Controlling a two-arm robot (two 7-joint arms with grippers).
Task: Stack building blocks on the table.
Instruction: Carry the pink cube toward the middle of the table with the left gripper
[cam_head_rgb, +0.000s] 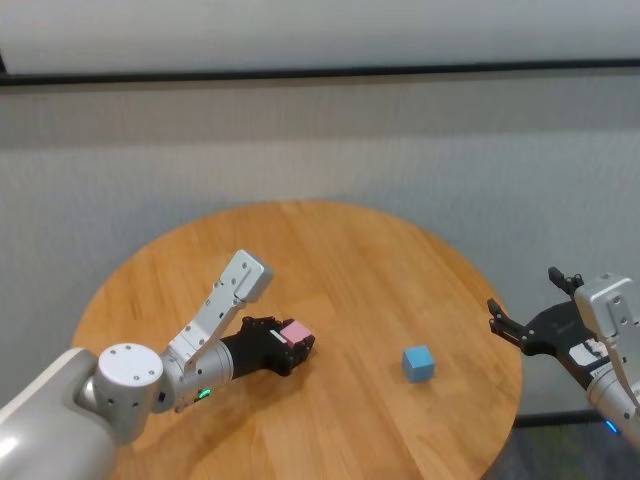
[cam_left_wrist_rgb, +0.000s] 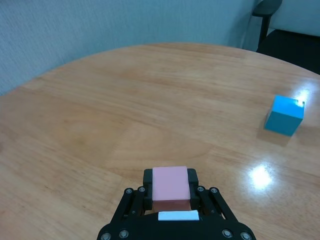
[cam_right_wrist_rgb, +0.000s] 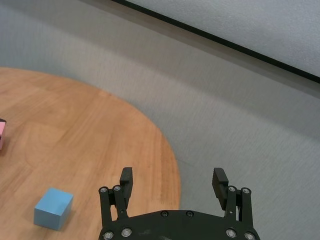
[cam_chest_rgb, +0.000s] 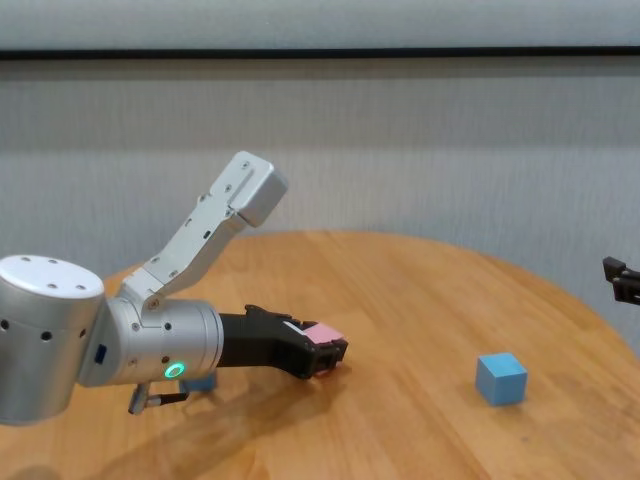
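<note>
Landmark: the table (cam_head_rgb: 330, 250) — round, wood-plank top; every place below is given from it.
My left gripper (cam_head_rgb: 296, 345): low over the table's middle, reaching forward, fingers clamped on the pink block (cam_head_rgb: 294, 331); in my left wrist view the pink block (cam_left_wrist_rgb: 170, 183) sits squarely between the two pads.
Pink block's height: the chest view shows it just above the wood, and I cannot tell whether it touches the top.
Blue block (cam_head_rgb: 419, 362): resting flat on the table toward its right side, well apart from the pink block, its whole outline free.
Second blue block (cam_chest_rgb: 201, 381): only a sliver shows in the chest view, on the table's near left part behind my left forearm.
My right gripper (cam_right_wrist_rgb: 173, 181): off the table's right edge, over the floor beyond the rim, jaws spread wide with nothing between them.
Edges: the blue block stands well inside the right rim; my right fingers hang outside that rim.
Open room: bare planks lie between the pink block and the blue block — and across the table's whole far half up to the rim.
</note>
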